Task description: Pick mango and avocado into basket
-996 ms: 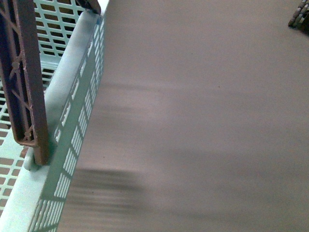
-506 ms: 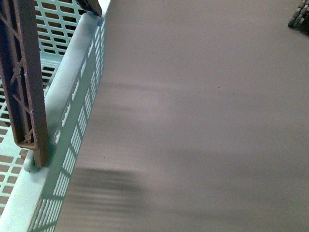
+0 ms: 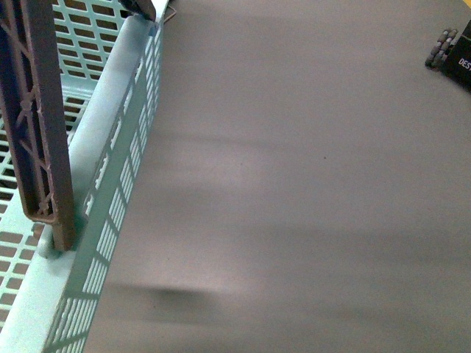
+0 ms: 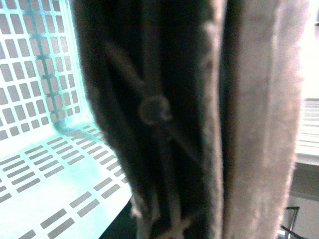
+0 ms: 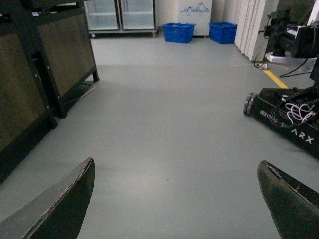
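Neither the yellow-orange mango nor the dull olive-green avocado is seen in any view. The visible parts of the pale aqua slotted plastic basket (image 3: 103,140), at the left of the front view beside bare grey floor (image 3: 309,184), are empty. The task is therefore judged barely begun, with both fruits left to be found and picked. The left wrist view is filled by the basket's brown handle (image 4: 164,124), close and blurred; the left gripper cannot be made out, so its state cannot be told. The right gripper (image 5: 175,163) is spread wide above the floor, with nothing held or touched.
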Tool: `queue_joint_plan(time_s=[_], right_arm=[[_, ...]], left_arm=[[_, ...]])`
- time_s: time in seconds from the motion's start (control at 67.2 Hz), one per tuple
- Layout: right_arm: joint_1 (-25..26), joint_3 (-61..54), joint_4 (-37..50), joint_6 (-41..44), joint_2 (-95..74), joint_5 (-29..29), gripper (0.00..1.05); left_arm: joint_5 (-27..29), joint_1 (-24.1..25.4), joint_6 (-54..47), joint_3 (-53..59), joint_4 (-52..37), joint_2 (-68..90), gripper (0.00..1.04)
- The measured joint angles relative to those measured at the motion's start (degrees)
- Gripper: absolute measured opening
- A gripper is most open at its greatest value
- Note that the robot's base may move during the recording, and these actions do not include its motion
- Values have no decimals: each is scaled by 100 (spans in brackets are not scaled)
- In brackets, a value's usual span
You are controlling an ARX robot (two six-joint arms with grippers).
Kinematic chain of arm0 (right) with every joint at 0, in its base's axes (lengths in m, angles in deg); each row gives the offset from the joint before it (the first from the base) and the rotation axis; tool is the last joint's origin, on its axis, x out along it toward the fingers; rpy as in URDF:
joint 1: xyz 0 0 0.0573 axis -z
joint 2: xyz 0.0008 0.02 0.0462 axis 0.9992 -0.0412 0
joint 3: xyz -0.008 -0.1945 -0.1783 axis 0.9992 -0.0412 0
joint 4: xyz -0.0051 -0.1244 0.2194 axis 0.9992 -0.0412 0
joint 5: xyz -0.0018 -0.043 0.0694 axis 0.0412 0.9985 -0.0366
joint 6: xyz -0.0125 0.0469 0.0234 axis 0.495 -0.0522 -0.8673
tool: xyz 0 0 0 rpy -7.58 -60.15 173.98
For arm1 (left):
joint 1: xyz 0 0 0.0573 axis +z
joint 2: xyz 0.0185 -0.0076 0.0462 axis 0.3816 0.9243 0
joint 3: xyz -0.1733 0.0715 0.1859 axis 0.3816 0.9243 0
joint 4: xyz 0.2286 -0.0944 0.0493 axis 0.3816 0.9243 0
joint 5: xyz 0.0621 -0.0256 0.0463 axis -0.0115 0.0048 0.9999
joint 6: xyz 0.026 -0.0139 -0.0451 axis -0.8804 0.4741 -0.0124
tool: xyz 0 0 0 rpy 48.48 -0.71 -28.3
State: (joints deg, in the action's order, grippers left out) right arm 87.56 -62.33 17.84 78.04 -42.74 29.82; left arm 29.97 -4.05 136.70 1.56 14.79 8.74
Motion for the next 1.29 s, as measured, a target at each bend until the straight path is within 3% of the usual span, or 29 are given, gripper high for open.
queue_joint_plan(time_s=[1.294], right_arm=[[0, 0, 0, 0, -2, -2, 96]], left_arm=[[-2, 0, -2, -31, 0, 0, 15]])
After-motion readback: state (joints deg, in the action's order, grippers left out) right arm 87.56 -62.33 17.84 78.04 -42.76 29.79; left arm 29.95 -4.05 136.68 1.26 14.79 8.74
